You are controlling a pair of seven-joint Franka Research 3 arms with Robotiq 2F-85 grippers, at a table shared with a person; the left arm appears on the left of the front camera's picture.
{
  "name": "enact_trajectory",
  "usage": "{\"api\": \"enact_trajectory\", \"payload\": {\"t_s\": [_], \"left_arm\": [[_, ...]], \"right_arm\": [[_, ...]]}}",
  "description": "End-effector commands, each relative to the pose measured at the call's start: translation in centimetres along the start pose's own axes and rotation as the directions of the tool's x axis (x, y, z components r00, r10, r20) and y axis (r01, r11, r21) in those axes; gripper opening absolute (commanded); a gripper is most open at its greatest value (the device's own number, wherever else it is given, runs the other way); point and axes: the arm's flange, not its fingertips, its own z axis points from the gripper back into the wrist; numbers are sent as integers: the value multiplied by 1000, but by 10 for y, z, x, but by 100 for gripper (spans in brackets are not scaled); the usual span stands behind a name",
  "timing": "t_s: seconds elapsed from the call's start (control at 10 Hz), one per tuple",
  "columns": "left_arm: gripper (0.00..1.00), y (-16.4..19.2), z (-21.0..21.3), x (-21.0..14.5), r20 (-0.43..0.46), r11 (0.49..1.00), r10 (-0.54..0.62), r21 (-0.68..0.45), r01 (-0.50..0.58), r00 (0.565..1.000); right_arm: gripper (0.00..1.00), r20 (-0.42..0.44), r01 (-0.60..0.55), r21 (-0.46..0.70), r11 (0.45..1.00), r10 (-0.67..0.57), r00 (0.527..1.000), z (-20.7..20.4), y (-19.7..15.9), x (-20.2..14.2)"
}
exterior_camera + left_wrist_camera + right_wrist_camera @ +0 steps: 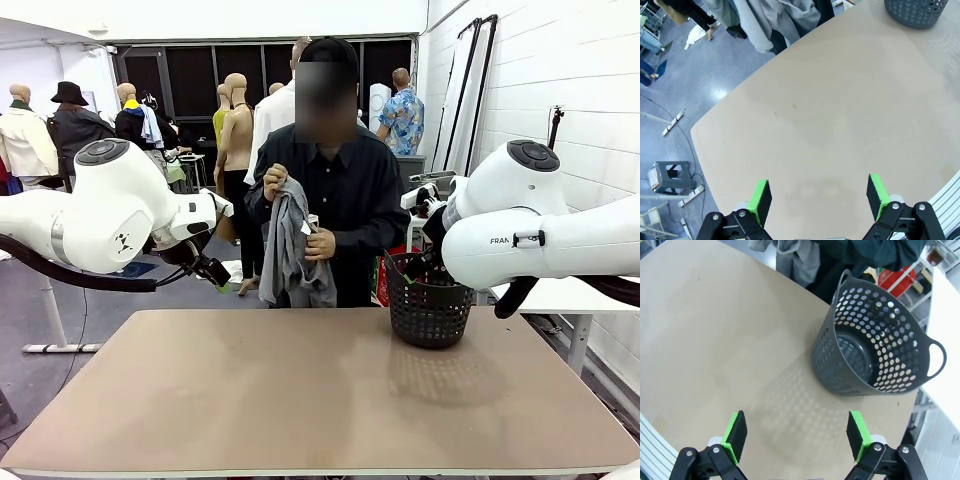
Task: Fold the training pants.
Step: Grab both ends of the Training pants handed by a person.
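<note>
The light grey training pants [290,250] hang bunched in both hands of a person in a dark shirt standing at the far side of the table; their lower part also shows in the left wrist view [771,22] and the right wrist view [795,255]. My left gripper [819,197] is open high above the bare tan table [840,115], nothing between its green pads. In the front view the left gripper [212,270] hangs left of the person. My right gripper [796,432] is open too, above the table just short of the basket.
A dark perforated basket [430,305] stands on the table's far right, empty inside in the right wrist view [875,350]. A stool [670,177] and cables lie on the floor left of the table. The right arm's elbow [530,230] looms over the basket.
</note>
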Motion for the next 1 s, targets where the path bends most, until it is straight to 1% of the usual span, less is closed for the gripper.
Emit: {"api": "enact_trajectory", "payload": {"t_s": [0.0, 0.9], "left_arm": [[100, 1, 0, 0, 1, 1000, -6, -3, 6, 1000], [100, 1, 0, 0, 1, 1000, -6, -3, 6, 1000]], "right_arm": [[100, 5, -2, -4, 1000, 2, 1000, -1, 0, -1], [100, 5, -2, -4, 1000, 2, 1000, -1, 0, -1]]}}
